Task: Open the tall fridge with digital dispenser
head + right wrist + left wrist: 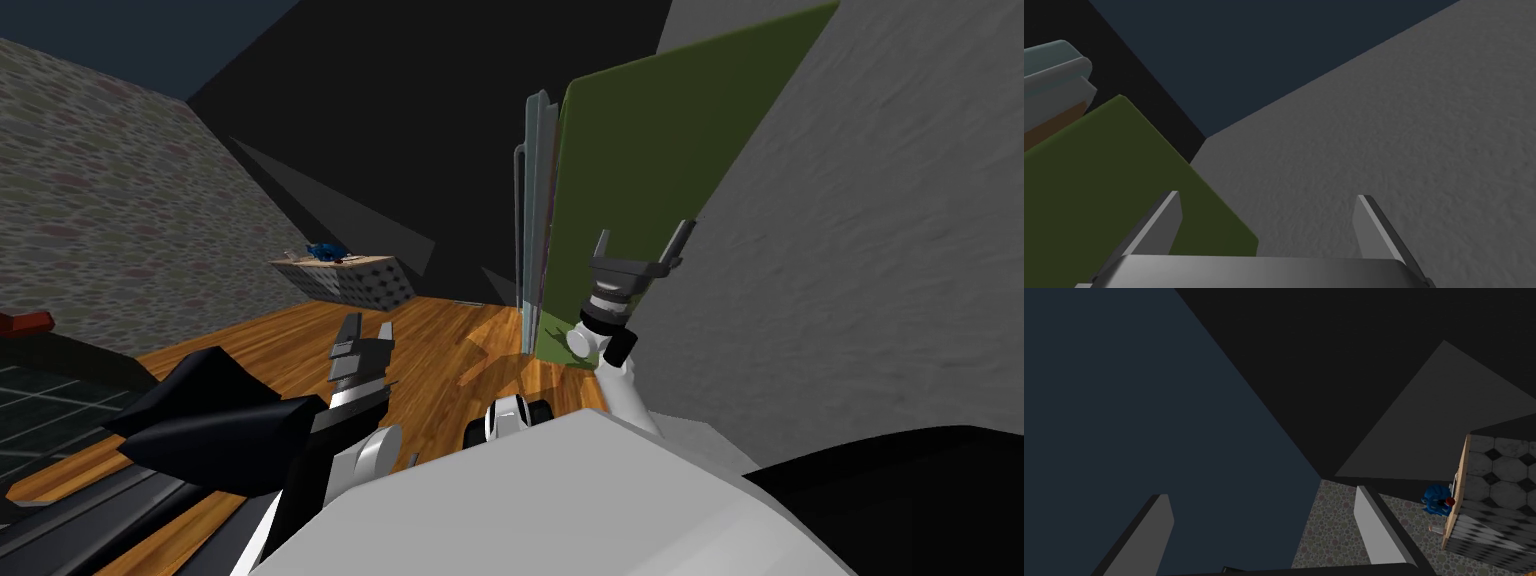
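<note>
Two tools, left tool (pixel 368 325) and right tool (pixel 645 232), one green fridge (pixel 640 150), one counter (pixel 352 280), one blue object (pixel 324 250)

1. The fridge (pixel 650 190) is a tall, olive-green slab standing upright on the wooden floor (pixel 300 350), its side close against a grey wall (pixel 850 250).
2. Its pale grey-blue door (pixel 538 170) fronts the far edge and carries a thin, grey, vertical handle (pixel 517 220).
3. A narrow brown strip shows between door and body; I cannot tell whether the door is ajar.
</note>
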You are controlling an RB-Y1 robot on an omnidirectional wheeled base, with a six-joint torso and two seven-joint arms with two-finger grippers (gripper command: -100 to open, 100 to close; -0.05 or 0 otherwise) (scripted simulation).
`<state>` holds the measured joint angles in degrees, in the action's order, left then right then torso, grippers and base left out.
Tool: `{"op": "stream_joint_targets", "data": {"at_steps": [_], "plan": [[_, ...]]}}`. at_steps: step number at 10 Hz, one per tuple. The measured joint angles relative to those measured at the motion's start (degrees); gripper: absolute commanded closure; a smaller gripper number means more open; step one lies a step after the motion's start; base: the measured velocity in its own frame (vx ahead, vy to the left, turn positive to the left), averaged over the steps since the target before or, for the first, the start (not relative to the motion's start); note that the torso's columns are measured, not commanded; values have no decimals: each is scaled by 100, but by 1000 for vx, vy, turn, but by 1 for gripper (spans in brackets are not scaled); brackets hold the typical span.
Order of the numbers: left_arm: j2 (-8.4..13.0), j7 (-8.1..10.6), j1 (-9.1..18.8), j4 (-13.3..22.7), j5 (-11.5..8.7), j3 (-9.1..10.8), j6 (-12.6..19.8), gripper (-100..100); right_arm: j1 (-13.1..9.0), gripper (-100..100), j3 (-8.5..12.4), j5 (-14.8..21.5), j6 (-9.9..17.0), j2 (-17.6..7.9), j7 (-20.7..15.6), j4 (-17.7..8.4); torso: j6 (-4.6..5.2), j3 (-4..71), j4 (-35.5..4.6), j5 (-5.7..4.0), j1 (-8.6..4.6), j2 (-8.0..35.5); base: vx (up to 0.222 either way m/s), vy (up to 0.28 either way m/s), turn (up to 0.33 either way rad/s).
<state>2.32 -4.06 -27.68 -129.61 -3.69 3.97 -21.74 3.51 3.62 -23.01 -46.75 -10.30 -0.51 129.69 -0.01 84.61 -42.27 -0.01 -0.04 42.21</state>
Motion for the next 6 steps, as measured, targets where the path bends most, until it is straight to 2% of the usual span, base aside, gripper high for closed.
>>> {"op": "stream_joint_targets", "data": {"at_steps": [4, 6], "plan": [[0, 0, 0, 0, 0, 0, 0, 0, -721, -100, 194, -657, -371, -140, -41, -43, 0, -5, -2, 2, 6, 8, 55, -10, 87], [0, 0, 0, 0, 0, 0, 0, 0, -1054, -100, 188, -909, -596, -150, -108, -71, 1, -3, -1, 0, 2, 4, 61, -18, 94]]}}
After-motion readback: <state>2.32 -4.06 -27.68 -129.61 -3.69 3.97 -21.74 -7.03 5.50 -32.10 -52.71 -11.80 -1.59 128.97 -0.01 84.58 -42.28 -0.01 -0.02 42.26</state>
